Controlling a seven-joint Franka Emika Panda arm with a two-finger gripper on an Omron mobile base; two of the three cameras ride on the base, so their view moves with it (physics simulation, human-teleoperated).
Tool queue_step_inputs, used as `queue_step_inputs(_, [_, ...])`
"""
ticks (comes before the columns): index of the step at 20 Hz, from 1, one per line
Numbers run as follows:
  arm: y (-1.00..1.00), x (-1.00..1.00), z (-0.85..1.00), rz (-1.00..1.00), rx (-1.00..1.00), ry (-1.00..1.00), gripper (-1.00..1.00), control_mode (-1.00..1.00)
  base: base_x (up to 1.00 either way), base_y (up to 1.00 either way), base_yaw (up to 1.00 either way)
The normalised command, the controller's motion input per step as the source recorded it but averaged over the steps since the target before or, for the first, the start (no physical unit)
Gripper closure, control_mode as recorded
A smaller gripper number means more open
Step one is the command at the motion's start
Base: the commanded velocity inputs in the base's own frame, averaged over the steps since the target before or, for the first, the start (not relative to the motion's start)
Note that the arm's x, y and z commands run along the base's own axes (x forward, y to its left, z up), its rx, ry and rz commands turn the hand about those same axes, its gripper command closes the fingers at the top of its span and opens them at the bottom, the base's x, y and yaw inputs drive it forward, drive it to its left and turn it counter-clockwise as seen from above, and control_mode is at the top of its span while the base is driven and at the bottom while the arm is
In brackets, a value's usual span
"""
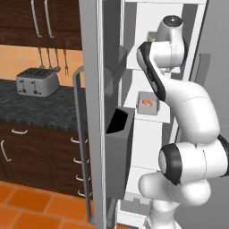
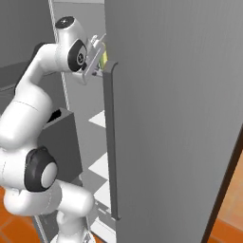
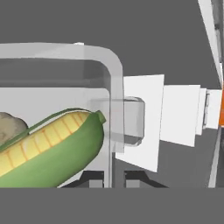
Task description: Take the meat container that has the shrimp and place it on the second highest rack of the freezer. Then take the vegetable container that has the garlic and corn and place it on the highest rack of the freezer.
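Note:
In the hand view a clear vegetable container (image 3: 65,100) holds a green-husked corn cob (image 3: 52,148) and a pale garlic bulb (image 3: 8,127). My gripper (image 3: 114,179) is shut on its side wall, one fingertip on each side. From the right base view, the gripper (image 2: 98,56) is high inside the open freezer (image 1: 147,147), with the container's yellow-green contents (image 2: 103,58) at the door's edge. The meat container with the orange shrimp (image 1: 147,103) rests on a white shelf (image 1: 154,118), one level below my hand. The upper shelf (image 1: 134,67) lies just under the raised vegetable container (image 1: 152,39).
The freezer's left door (image 1: 94,112) stands open with dark grey bins (image 1: 120,152) and a bar handle (image 1: 79,134). A large grey door (image 2: 180,118) with a vertical handle (image 2: 110,142) stands close on the right. A toaster (image 1: 37,82) sits on the dark counter (image 1: 27,107).

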Motion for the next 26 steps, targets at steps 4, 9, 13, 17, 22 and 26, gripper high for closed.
queue_step_inputs(4, [-0.05,0.66,0.0,0.0,0.0,0.0,1.0,-1.0,0.0,0.0,0.0])
queue_step_inputs(9, [-0.08,0.46,-0.13,0.0,0.0,0.0,1.0,-1.0,0.0,0.0,0.0])
queue_step_inputs(13, [-0.12,0.51,-0.12,0.0,0.0,0.0,1.0,-1.0,0.0,0.0,0.0])
queue_step_inputs(17, [-0.15,0.52,0.0,0.0,0.0,0.0,1.0,-1.0,0.0,0.0,0.0])
queue_step_inputs(22, [-0.08,0.22,-0.03,0.0,0.0,0.0,1.0,-1.0,0.0,0.0,0.0])
queue_step_inputs(26, [0.0,0.13,-0.14,0.0,0.0,0.0,1.0,-1.0,0.0,0.0,0.0])
